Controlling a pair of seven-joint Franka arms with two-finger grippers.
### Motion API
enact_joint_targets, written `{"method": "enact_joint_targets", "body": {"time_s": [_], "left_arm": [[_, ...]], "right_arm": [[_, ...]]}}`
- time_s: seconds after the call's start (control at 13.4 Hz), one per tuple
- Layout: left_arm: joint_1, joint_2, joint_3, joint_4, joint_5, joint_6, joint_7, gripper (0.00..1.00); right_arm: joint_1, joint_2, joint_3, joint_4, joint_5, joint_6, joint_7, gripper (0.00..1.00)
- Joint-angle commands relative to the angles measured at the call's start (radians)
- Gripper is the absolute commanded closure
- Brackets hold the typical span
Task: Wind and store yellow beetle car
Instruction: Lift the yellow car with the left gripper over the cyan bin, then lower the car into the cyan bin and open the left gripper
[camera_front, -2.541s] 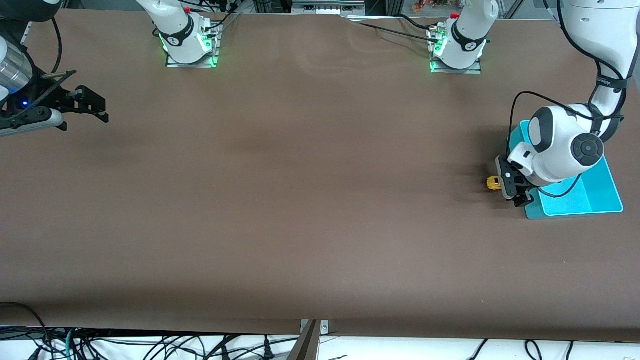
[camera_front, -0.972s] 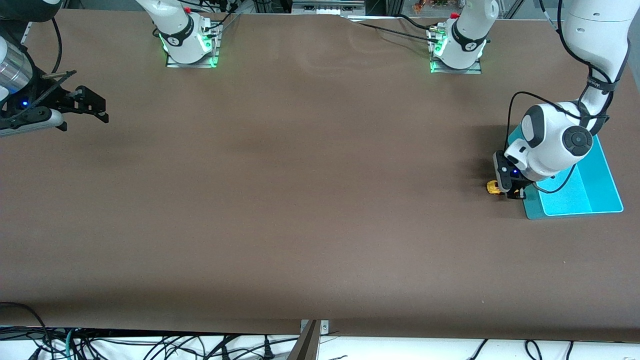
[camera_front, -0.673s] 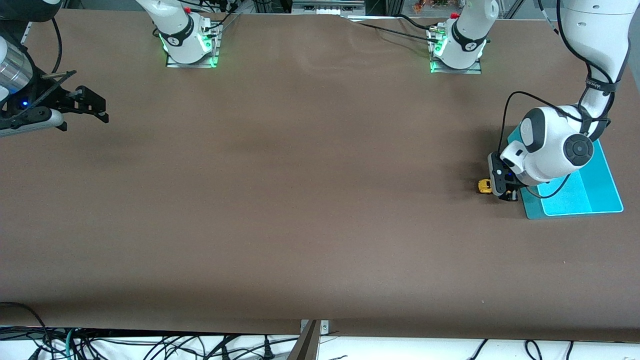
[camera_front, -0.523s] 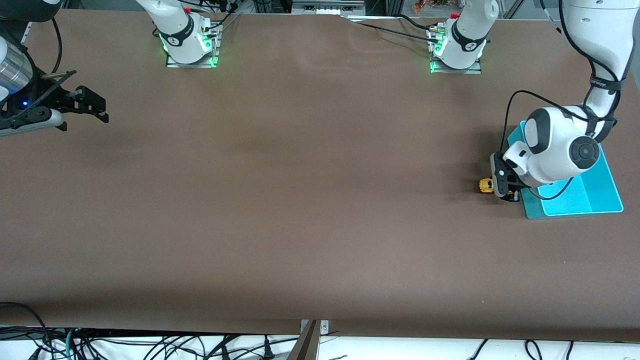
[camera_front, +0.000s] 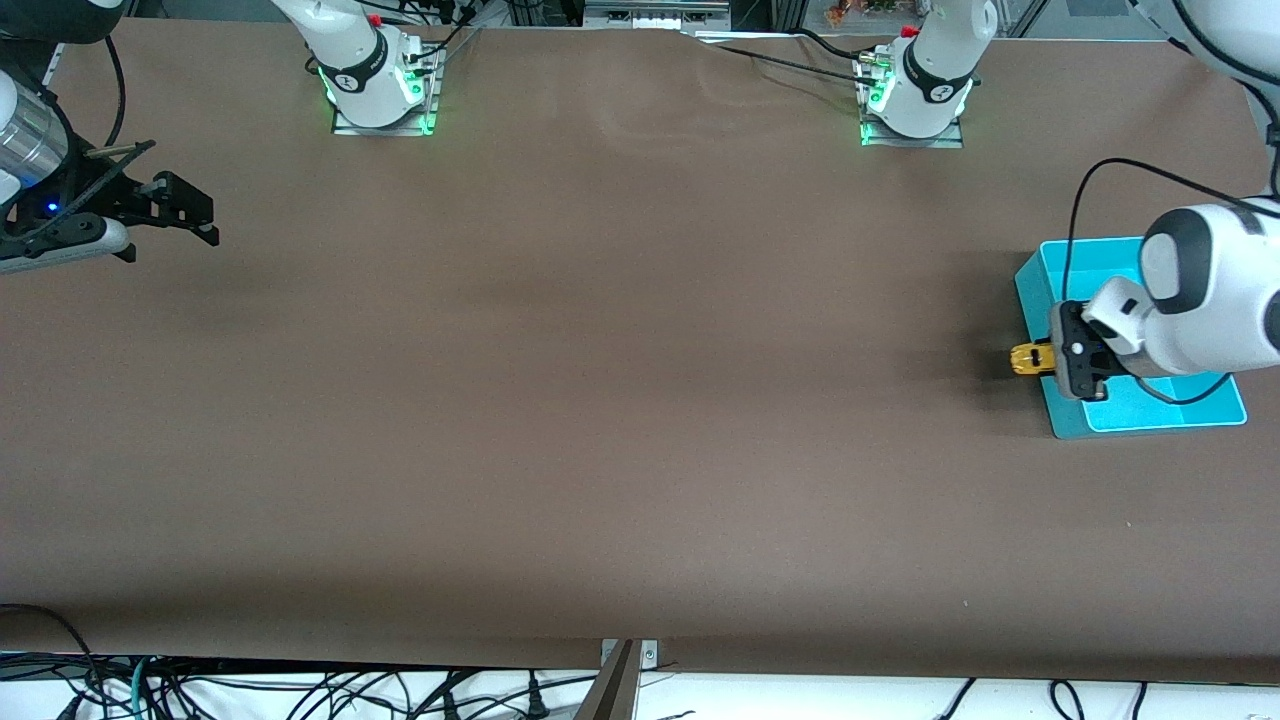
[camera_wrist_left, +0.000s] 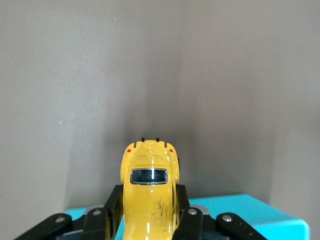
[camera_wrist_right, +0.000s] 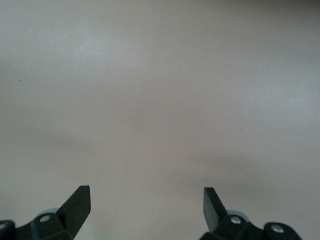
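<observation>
Item 1: yellow beetle car (camera_front: 1026, 358), clamped by its sides in the left gripper (camera_front: 1045, 360), fingers (camera_wrist_left: 114, 202) closed on the body; it is held in the air over the rim of the teal bin (camera_front: 1032, 282) at the left arm's end of the brown table (camera_front: 600, 400) (approx. 3 o'clock in front view). Item 2: right gripper (camera_front: 205, 222), approx. 9 o'clock, waits over bare table w/ fingers (camera_wrist_right: 77, 202) spread wide, holding nothing.

White rounded arms with dark grey joint caps, black cables, black grippers, green-lit bases.
</observation>
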Motion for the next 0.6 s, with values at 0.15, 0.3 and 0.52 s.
{"method": "enact_joint_targets", "body": {"time_s": [0.15, 0.3, 0.52], "left_arm": [[0.136, -0.006, -0.006, 0.036, -0.009, -0.049, 0.202, 0.96], [0.194, 0.014, -0.005, 0.033, 0.001, -0.015, 0.289, 0.96], [0.260, 0.062, -0.003, 0.013, 0.042, 0.089, 0.395, 0.96]], "right_arm": [[0.006, 0.005, 0.002, 0.025, -0.004, -0.014, 0.008, 0.00], [0.006, 0.006, 0.002, 0.031, 0.000, -0.014, 0.008, 0.00], [0.008, 0.008, 0.002, 0.031, 0.002, -0.012, 0.008, 0.00]]}}
